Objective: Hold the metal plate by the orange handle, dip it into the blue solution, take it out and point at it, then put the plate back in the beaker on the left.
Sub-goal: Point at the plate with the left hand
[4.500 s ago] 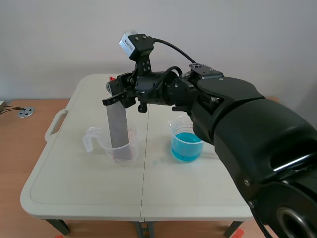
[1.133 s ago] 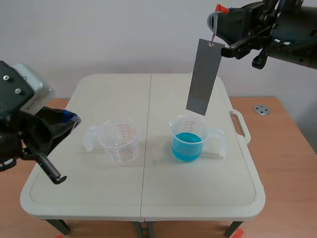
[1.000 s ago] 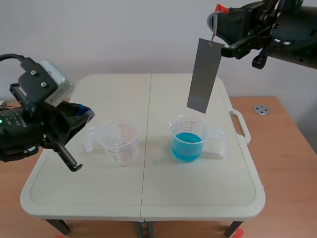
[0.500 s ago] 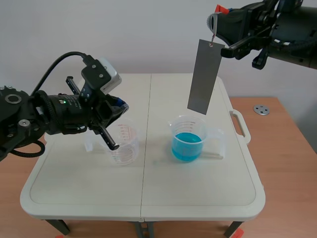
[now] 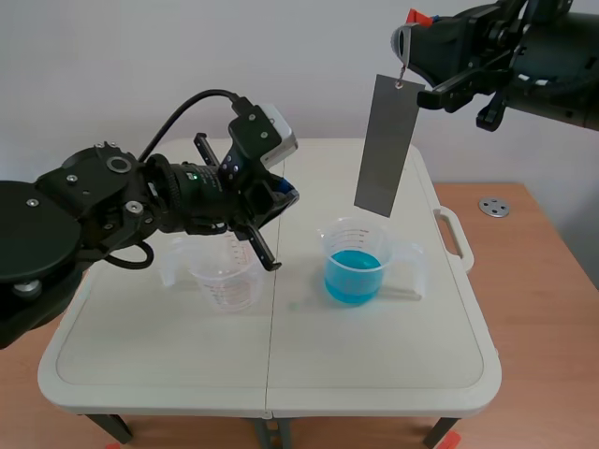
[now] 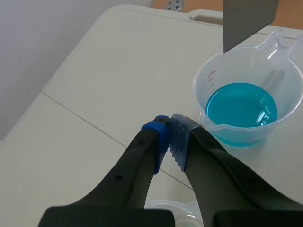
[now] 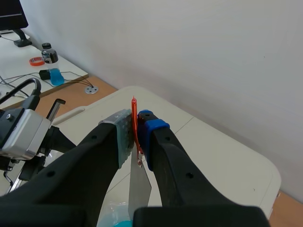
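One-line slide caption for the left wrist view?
Shut left gripper beside beaker of blue solution, with metal plate hanging above.

Left gripper (image 6: 169, 124) low, stretched forward, fingers closed together — right gripper (image 7: 136, 124) held high, pinching orange handle (image 7: 134, 106)

Metal plate (image 5: 385, 145) above right beaker (image 5: 356, 262).

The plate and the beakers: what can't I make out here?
- Plate: left wrist view, upper part cut off by the edge; right wrist view, lower end hidden by the right fingers.
- Handle: scene view, too small, mostly buried in those fingers.
- Empty beaker: scene view, top hidden by the left arm; left wrist view, only a rim sliver under the left fingers.
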Controlling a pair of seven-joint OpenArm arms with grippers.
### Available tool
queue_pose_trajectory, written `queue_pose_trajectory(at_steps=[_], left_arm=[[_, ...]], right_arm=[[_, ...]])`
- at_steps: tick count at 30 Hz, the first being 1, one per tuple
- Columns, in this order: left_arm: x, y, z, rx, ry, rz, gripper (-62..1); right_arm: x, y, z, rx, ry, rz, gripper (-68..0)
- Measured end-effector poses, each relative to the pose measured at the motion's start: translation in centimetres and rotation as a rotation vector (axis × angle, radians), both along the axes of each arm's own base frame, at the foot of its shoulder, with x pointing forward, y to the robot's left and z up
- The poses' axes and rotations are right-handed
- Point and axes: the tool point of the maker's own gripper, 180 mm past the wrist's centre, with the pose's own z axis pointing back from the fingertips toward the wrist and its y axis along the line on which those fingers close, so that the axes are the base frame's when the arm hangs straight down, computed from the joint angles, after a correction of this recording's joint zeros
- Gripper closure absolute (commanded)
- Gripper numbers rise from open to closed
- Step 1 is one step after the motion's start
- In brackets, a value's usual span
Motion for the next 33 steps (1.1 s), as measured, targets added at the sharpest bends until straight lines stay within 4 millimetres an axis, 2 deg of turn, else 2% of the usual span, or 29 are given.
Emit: queue_pose_trajectory(at_steps=[17,33], left_arm=[[-1.2,-3.6,0.4,-0.026,-0.002,-0.086,-1.2],[-1.2,-3.7,0.3,-0.008,-0.010,-0.090,-1.2]], right_arm=[[0.0,0.0,0.0,0.000,0.000,0.000,-1.3],[0.0,0.0,0.0,0.000,0.000,0.000,-1.3]])
